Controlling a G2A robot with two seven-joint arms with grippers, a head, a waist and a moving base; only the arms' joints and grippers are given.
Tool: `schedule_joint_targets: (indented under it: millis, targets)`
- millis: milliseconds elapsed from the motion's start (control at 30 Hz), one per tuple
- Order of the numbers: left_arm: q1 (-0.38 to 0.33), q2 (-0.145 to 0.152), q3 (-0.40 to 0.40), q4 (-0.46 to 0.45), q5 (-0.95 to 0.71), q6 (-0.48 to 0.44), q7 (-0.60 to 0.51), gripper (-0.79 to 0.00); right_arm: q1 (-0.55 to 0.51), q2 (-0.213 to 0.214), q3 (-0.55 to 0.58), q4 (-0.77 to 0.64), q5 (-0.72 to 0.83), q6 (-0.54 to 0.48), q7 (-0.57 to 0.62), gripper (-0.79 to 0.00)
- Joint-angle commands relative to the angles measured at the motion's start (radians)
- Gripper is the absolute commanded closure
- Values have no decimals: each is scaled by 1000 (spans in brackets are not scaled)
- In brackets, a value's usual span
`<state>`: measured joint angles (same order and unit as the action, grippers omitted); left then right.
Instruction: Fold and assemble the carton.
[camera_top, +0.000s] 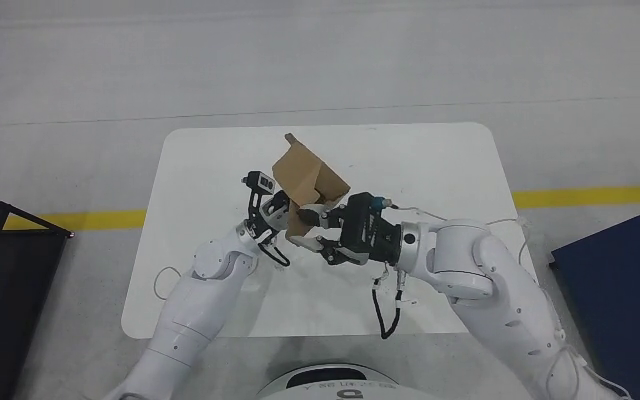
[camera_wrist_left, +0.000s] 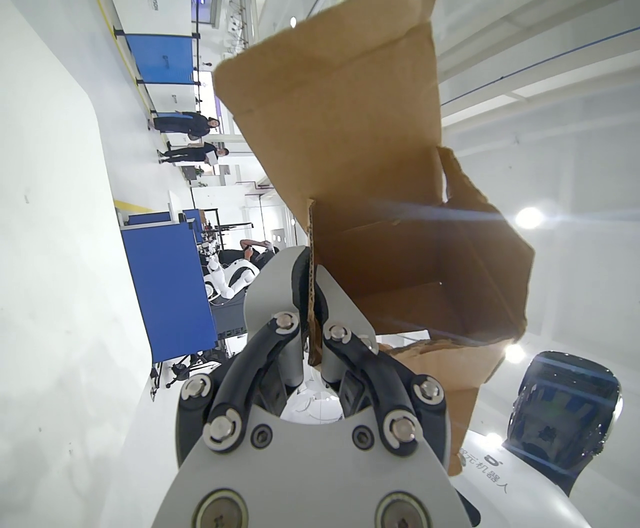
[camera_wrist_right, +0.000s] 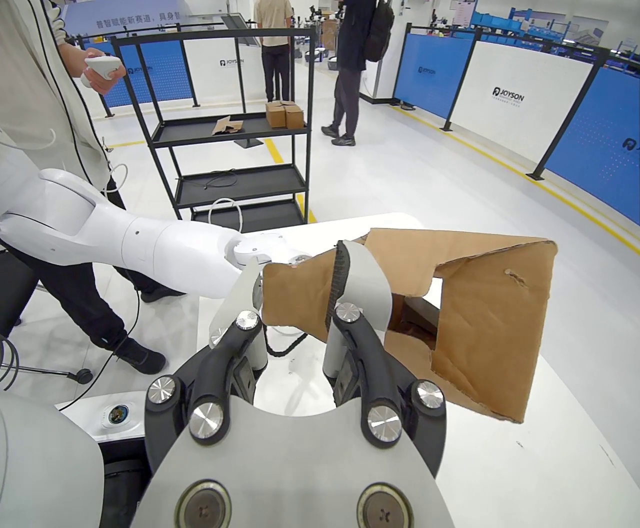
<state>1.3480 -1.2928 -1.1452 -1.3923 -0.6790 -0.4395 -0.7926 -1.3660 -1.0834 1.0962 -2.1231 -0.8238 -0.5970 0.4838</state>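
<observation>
1. Your left gripper (camera_wrist_left: 312, 287) is pressed together on one raw edge of the carton (camera_top: 308, 180) — the cardboard wall stands between its two pads.
2. The brown carton is over the middle of the white table (camera_top: 440, 190), between both grippers. It is partly opened, with one side open and its flaps loose.
3. Your right gripper (camera_wrist_right: 300, 285) is just beside the left one, with its fingers spread — one carton flap lies between them, and I cannot tell if they press it.

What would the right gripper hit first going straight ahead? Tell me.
The carton: its near flap sits between the spread fingers of the right gripper, likely met at once, though depth is unclear.
</observation>
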Motion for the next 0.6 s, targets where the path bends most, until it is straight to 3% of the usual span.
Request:
schedule_joint_targets:
  millis: [0, 133, 167, 233, 367, 567]
  targets:
    - [0, 1, -1, 4, 3, -6, -13, 0, 4, 0, -1, 8, 12, 1, 0, -200]
    - [-4, 2, -7, 20, -1, -21, -33, 0, 18, 0, -6, 22, 17, 8, 23, -228]
    - [-6, 2, -11, 26, -8, -24, -37, 0, 20, 0, -8, 22, 18, 10, 27, -268]
    - [-10, 2, -19, 35, -22, -31, -39, 0, 24, 0, -8, 20, 16, 16, 30, -431]
    - [-12, 3, -39, 51, -35, -43, -25, 0, 13, 2, 3, 7, 6, 41, 21, -582]
    - [-11, 5, -59, 61, -19, -57, 8, 0, -9, 5, 23, -16, -13, 69, 8, -594]
